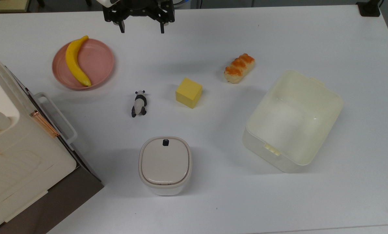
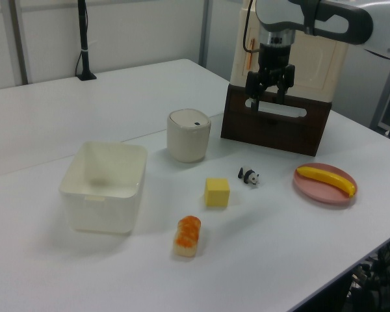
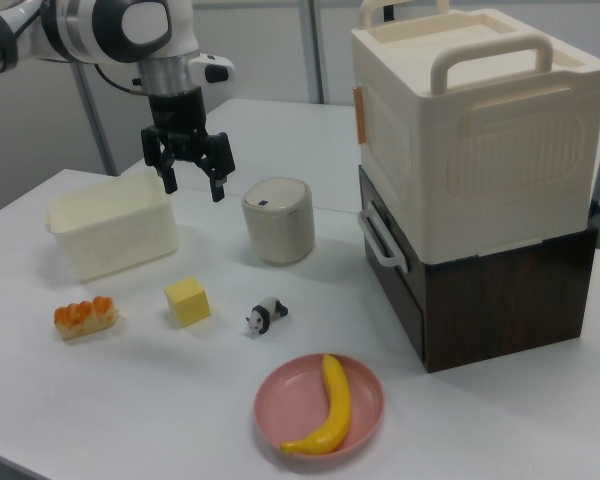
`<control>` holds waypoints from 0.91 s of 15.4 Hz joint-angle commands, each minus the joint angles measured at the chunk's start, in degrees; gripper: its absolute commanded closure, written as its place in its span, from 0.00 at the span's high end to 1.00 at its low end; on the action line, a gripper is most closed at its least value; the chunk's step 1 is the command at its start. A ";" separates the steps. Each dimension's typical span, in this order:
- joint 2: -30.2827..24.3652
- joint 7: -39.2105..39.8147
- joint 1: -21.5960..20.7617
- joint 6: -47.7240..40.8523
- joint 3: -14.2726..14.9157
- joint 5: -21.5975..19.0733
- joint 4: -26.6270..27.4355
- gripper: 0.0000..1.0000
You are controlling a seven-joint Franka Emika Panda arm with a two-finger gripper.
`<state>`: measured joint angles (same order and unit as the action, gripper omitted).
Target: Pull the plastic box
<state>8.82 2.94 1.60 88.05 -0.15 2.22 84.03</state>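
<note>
The plastic box (image 1: 293, 120) is a lidless cream-white tub resting empty on the white table, at the top view's right; it also shows as the box (image 2: 104, 185) at the left view's left and the box (image 3: 110, 238) at the right view's left. My gripper (image 1: 142, 30) hangs open high above the table at the top view's upper edge, far from the box, with nothing between its fingers. The same gripper (image 2: 266, 99) appears in front of the big appliance in the left view, and the gripper (image 3: 192, 187) hovers above and to the right of the box in the right view.
A yellow block (image 1: 188, 92), a bread roll (image 1: 239, 68), a toy panda (image 1: 139, 103), a banana (image 1: 75, 61) on a pink plate (image 1: 99, 65) and a lidded white canister (image 1: 165, 165) lie about. A cream appliance on a dark base (image 1: 21, 156) fills the top view's left.
</note>
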 commanded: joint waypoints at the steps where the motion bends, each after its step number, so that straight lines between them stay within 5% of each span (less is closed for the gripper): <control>1: -0.64 -1.19 -0.29 0.37 0.50 -0.90 0.70 1.00; 14: -0.82 1.71 0.33 -0.51 0.94 -0.90 0.35 1.00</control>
<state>8.83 3.23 2.10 88.05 0.14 2.22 84.02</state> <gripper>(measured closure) 0.000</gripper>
